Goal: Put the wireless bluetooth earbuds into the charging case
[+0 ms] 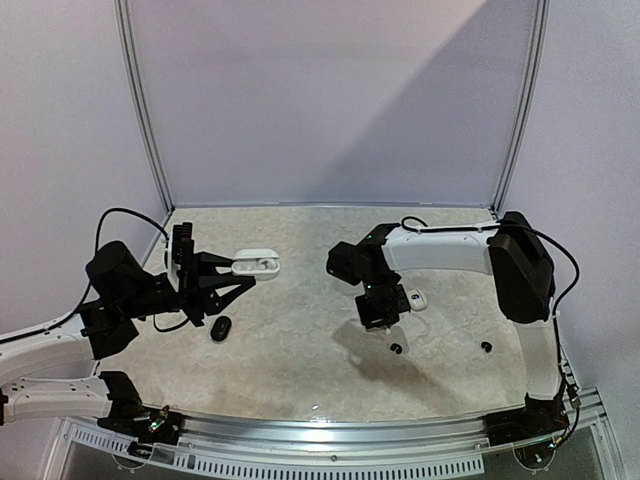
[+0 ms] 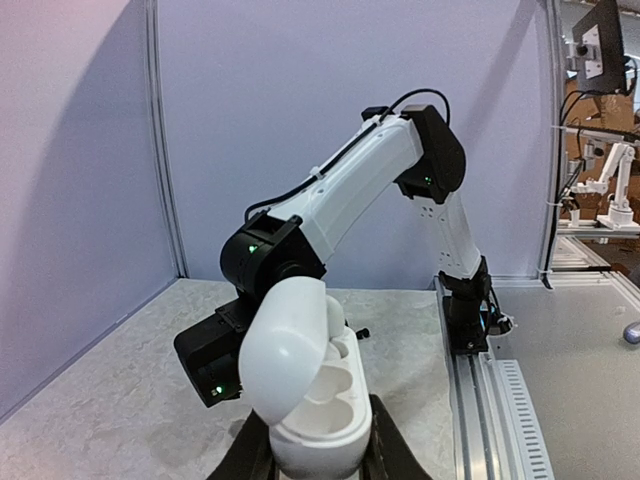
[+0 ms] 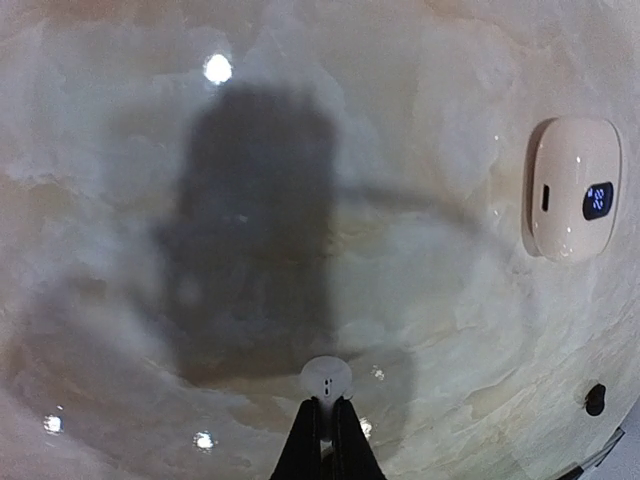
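My left gripper (image 1: 243, 272) is shut on a white charging case (image 1: 257, 263) and holds it above the table with its lid open. In the left wrist view the case (image 2: 322, 425) sits between my fingers (image 2: 385, 450). Its near socket is empty. A white earbud (image 2: 340, 322) seems to sit in the far socket. My right gripper (image 1: 381, 312) points down above the table. In the right wrist view it (image 3: 326, 410) is shut on a white earbud (image 3: 326, 378). Two black earbuds (image 1: 396, 348) (image 1: 486, 346) lie on the table.
A closed black case (image 1: 220, 328) lies on the table below the left gripper. A closed white case with a blue display (image 1: 415, 298) (image 3: 572, 188) lies next to the right gripper. A black earbud (image 3: 595, 398) shows at the right wrist view's edge. Walls enclose the table.
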Controlling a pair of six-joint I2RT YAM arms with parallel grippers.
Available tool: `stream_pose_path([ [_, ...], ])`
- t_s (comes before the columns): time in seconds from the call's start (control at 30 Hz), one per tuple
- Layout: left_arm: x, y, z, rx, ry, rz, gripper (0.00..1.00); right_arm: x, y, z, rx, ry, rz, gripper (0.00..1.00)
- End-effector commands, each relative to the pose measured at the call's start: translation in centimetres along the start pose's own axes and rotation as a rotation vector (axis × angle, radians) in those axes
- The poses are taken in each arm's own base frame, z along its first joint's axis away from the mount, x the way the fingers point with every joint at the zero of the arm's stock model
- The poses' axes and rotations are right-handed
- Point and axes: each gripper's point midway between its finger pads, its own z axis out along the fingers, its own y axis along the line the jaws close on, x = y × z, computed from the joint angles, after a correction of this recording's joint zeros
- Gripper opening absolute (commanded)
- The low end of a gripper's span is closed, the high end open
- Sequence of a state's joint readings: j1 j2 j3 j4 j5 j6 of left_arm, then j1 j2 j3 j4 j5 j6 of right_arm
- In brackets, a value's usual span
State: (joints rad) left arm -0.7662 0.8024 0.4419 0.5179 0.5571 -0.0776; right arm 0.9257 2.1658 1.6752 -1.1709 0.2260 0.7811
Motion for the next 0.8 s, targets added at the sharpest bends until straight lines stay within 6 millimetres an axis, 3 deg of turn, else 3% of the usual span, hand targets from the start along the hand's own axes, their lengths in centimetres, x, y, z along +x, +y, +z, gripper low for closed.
stream_pose_path([
  [0.0,0.7,0.3,-0.3,-0.015,0.015,-0.004,0.00,-0.1,0.1,2.1,0.058,0.033,-0.029,0.00],
  [0.13,0.6,0.3,-0.5,-0.015,0.016,0.003,0.00,-0.2,1.1,2.6,0.029,0.048,-0.037,0.01],
  [0.23,0.7,0.3,-0.5,-0.017,0.018,0.004,0.00,-0.5,2.0,2.3,-0.007,0.054,-0.038,0.11],
  [0.47,0.7,0.3,-0.5,-0.015,0.016,0.012,0.00,-0.6,3.4,1.7,-0.076,0.063,-0.020,0.18],
  [0.7,0.7,0.3,-0.5,-0.014,0.020,0.016,0.00,-1.3,3.9,-0.7,-0.145,0.032,-0.027,0.22],
  [0.77,0.8,0.3,-0.6,-0.015,0.023,0.015,0.00,-1.8,3.7,-2.4,-0.166,-0.002,-0.043,0.22],
])
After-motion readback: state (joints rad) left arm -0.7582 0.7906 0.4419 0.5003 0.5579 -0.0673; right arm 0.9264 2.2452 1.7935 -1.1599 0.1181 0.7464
